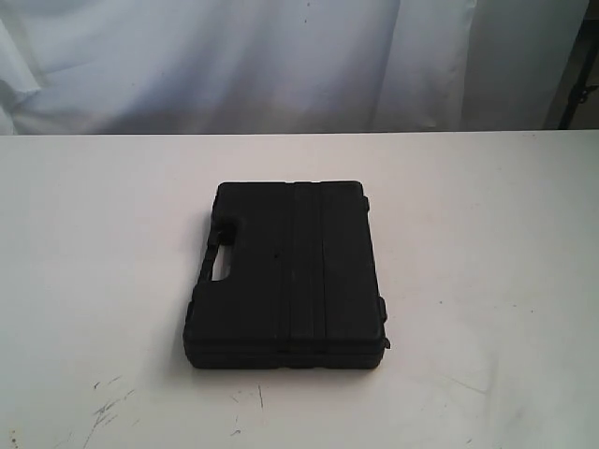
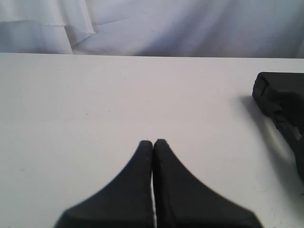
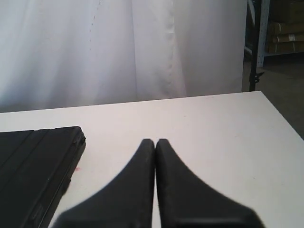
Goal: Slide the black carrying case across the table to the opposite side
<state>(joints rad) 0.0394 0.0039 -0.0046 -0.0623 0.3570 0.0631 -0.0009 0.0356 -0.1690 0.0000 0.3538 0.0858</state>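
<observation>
Bright washed-out light, soft focus, faint shadows

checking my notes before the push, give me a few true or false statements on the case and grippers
1. The case lies flat on the table. True.
2. The left gripper is open. False: it is shut, with nothing in it.
3. The right gripper holds the case. False: it is shut, empty and apart from the case.
4. The handle faces left in the exterior view. True.
</observation>
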